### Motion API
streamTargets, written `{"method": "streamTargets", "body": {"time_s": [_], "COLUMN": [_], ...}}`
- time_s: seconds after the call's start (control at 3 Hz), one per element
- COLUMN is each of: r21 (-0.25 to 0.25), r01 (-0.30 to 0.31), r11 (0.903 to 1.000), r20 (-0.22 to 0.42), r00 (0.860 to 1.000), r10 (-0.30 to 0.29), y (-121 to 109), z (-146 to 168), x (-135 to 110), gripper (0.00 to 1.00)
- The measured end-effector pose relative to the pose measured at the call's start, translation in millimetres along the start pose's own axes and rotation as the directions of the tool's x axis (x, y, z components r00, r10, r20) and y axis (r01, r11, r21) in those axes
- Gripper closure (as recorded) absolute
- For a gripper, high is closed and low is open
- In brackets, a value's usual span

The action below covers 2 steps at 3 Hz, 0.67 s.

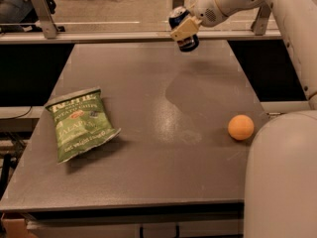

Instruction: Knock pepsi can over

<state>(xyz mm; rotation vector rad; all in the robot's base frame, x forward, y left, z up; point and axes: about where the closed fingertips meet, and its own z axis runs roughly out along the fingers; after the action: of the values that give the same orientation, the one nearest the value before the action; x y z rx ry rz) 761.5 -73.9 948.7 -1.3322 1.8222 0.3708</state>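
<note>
The pepsi can [188, 43] is a dark blue can with a silver top rim. It hangs tilted in the air above the far edge of the grey table [148, 83]. My gripper [181, 30] comes in from the upper right and is shut on the can, with a tan finger [185, 29] across the can's side. The can does not touch the table, and its shadow falls on the tabletop below.
A green chip bag [79, 124] lies flat on the table's left side. An orange ball [240, 127] rests near the right edge. My white arm base [280, 177] fills the lower right. A metal rail [99, 34] runs along the table's far edge.
</note>
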Motion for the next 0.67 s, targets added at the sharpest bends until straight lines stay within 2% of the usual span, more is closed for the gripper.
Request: {"method": "streamTargets", "body": {"time_s": [0.33, 0.67], "r21": [-0.096, -0.175], "r01": [0.034, 0.049], "r11": [0.9948, 0.9834], "r20": [-0.171, -0.328], "r00": [0.984, 0.939], "r10": [-0.050, -0.105], "y": [27, 47], "z": [-18, -33], "x": [39, 76], "gripper": [1.00, 1.00]}}
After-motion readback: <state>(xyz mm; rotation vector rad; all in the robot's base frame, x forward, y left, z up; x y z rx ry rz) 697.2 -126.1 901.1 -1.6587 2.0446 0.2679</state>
